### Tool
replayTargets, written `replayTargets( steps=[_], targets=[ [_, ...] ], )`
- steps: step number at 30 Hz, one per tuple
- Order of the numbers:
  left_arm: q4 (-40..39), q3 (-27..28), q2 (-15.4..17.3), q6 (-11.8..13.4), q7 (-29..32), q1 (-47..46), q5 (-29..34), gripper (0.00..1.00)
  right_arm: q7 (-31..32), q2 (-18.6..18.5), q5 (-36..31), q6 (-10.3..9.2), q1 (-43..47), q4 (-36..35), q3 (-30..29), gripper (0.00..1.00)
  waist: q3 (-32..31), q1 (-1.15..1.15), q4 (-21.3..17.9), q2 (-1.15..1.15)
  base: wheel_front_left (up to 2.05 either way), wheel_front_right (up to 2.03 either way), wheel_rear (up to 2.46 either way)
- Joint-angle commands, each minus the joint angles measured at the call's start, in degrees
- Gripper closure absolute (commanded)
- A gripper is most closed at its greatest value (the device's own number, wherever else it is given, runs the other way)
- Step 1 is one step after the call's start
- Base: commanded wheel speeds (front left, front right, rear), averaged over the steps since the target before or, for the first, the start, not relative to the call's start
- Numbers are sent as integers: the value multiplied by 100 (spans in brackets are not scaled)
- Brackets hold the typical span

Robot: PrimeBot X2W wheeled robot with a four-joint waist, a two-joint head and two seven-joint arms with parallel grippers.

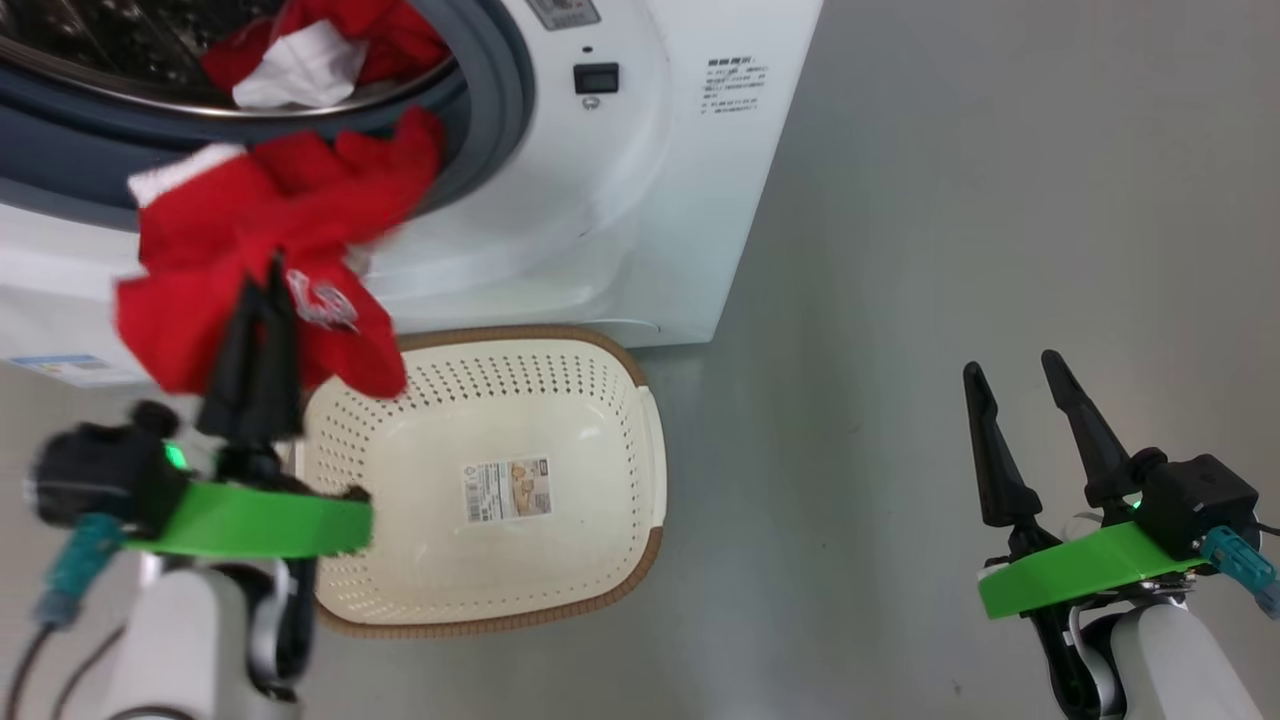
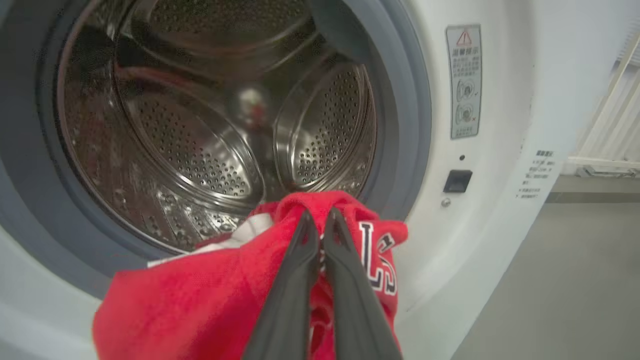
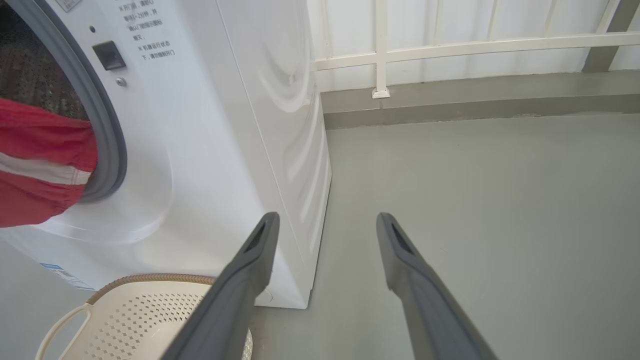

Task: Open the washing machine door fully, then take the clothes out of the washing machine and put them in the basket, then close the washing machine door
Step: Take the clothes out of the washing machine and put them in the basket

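Observation:
My left gripper [image 1: 272, 278] is shut on the red clothes [image 1: 250, 260], held in the air just outside the washing machine [image 1: 620, 200] opening and over the left rim of the basket [image 1: 640, 400]. The left wrist view has the fingers pinched on red jersey fabric [image 2: 200, 300] with white lettering, the steel drum [image 2: 210, 125] behind. More red and white clothes [image 1: 320, 50] lie at the drum's mouth. The cream basket stands on the floor before the machine, with nothing in it. My right gripper [image 1: 1015, 365] is open over the bare floor at the right. The washing machine door is out of view.
Grey floor [image 1: 950, 250] spreads to the right of the machine. A white railing [image 3: 450, 45] and a low kerb run behind it in the right wrist view. The basket's handle and rim [image 3: 140, 278] lie just left of my right fingers there.

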Motion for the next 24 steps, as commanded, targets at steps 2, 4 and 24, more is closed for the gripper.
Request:
replayTargets(
  steps=[2, 4, 24],
  targets=[
    [171, -17, 97, -32, -43, 128, -92, 100, -37, -25, -24, 28, -86, -155, 175, 0, 139, 0, -23, 0, 0, 0, 0],
    [415, -150, 92, -32, -43, 121, -123, 100, -37, -25, -12, 28, -131, -165, 203, 0, 234, 0, -37, 0, 0, 0, 0],
    [3116, -897, 513, -33, -44, -936, -248, 100, -37, -25, 210, 28, -583, -355, 416, 0, 1472, 0, -433, 0, 0, 0, 0]
  ],
)
